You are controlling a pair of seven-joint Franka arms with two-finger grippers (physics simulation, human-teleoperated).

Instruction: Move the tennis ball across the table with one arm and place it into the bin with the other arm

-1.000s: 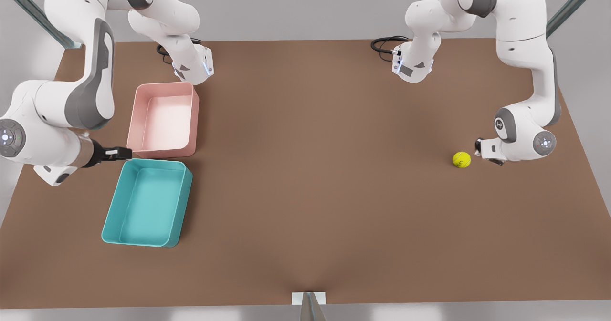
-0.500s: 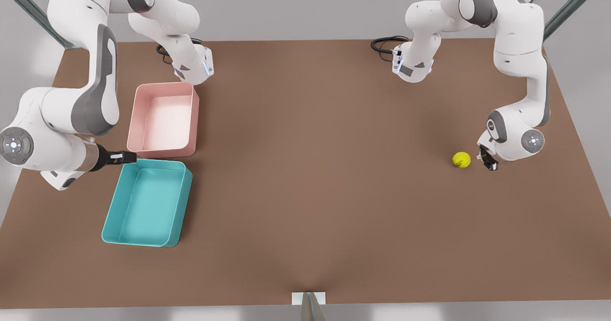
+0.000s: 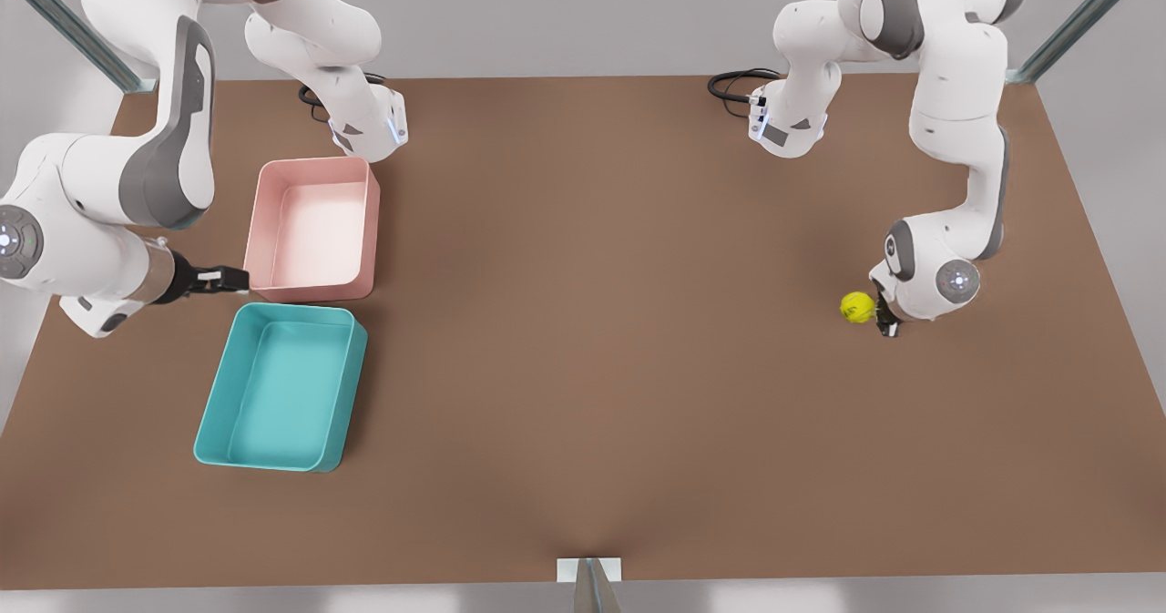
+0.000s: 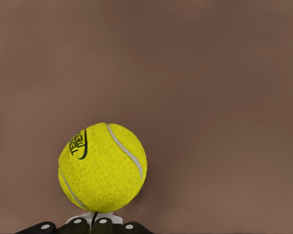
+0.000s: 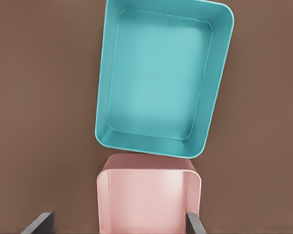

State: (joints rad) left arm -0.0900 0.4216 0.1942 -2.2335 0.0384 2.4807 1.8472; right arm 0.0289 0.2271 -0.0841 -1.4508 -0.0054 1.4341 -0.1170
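teal bin (image 3: pixel 279 388) and pink tub (image 3: pixel 312 229), both hollow

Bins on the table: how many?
2. The teal bin sits toward the front view's left; the pink bin sits just behind it, their near walls almost touching.

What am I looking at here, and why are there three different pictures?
Two white robot arms stand over a brown table, each ending in a two-finger gripper. The wide picture is from a fixed camera; the other two are from cameras on the arms' wrists. The left gripper, at the wide view's right, is against a tennis ball, which lies on the table, not gripped. The right gripper, fingers open, waits by a teal bin and a pink bin, both holding nothing.
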